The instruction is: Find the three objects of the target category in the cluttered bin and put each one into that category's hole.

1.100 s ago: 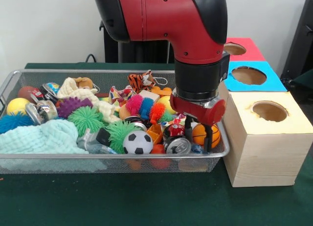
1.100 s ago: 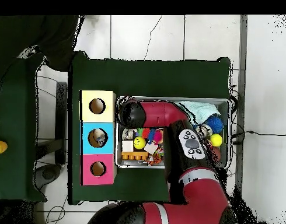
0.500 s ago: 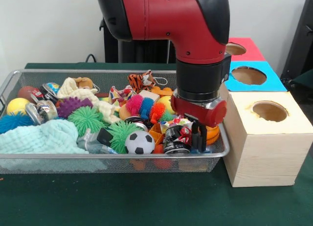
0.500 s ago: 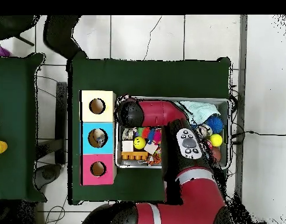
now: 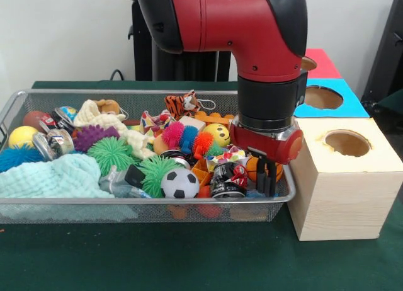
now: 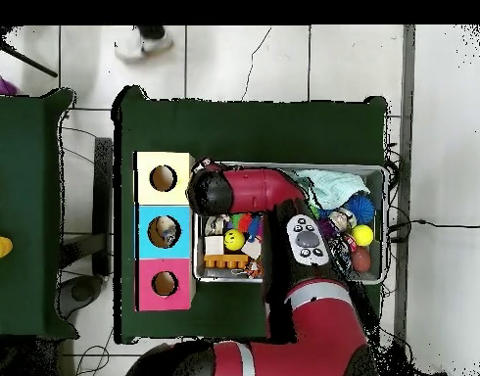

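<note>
green cloth covers the bench [image 5: 189, 266], and a white wall stands behind it. on the cloth sits a wire mesh bin [image 5: 126, 206] crammed with toys, and just beside its right end in the front view stands a row of three boxes, each with a round hole in its top: a bare wooden box [image 5: 343, 190] nearest the camera, a blue box [image 5: 327, 99] behind it and a red box [image 5: 315, 61] furthest back.

the red and black arm [image 5: 252, 33] comes down over the bin's right end. its pincer [image 5: 265, 176] hangs low among the clutter, its black fingers [image 5: 261, 174] close together and pointing down in front of an orange basketball [image 5: 257, 167]; whether they grip anything cannot be told. just left of them lies a dark crushed can [image 5: 225, 181], and beside that a black-and-white soccer ball [image 5: 179, 183].

elsewhere in the bin lie a yellow smiley ball [image 5: 218, 134], a striped tiger plush [image 5: 184, 104], spiky green rubber balls [image 5: 112, 154], a purple spiky ball [image 5: 93, 136], a pale green cloth [image 5: 53, 177] at the left end and a yellow ball [image 5: 22, 137] near the far left corner.

in the overhead view the arm [image 6: 254, 191] hides much of the bin [image 6: 376, 174], and something small lies in the blue box's hole [image 6: 164, 232].
</note>
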`<action>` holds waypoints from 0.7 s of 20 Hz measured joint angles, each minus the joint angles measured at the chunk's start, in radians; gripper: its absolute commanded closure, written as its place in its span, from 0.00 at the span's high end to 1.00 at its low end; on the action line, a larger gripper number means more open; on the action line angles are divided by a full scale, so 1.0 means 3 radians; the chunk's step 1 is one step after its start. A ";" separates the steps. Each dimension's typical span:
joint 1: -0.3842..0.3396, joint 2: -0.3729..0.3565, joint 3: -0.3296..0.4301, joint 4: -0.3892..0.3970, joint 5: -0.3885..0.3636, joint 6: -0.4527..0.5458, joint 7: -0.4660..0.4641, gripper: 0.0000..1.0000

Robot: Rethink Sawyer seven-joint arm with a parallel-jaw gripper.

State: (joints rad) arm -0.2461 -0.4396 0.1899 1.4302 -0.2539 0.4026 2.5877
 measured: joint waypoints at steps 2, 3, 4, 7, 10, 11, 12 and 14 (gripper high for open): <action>0.0013 -0.0019 0.0000 0.0013 0.0011 0.0000 0.0000 0.00; 0.0018 -0.0032 0.0000 0.0022 0.0017 0.0000 0.0000 0.00; 0.0025 -0.0059 0.0000 0.0043 0.0027 0.0000 0.0000 0.00; 0.0039 -0.0171 0.0000 0.0119 0.0071 0.0012 0.0000 0.00; 0.0043 -0.0366 -0.0001 0.0226 0.0129 0.0082 0.0000 0.00; 0.0043 -0.0399 -0.0001 0.0242 0.0137 0.0098 0.0000 0.00; 0.0043 -0.0432 -0.0001 0.0257 0.0144 0.0116 0.0000 0.00; 0.0043 -0.0545 -0.0002 0.0301 0.0170 0.0195 0.0000 0.00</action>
State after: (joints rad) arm -0.2332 -0.6031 0.1894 1.5204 -0.2028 0.4610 2.5877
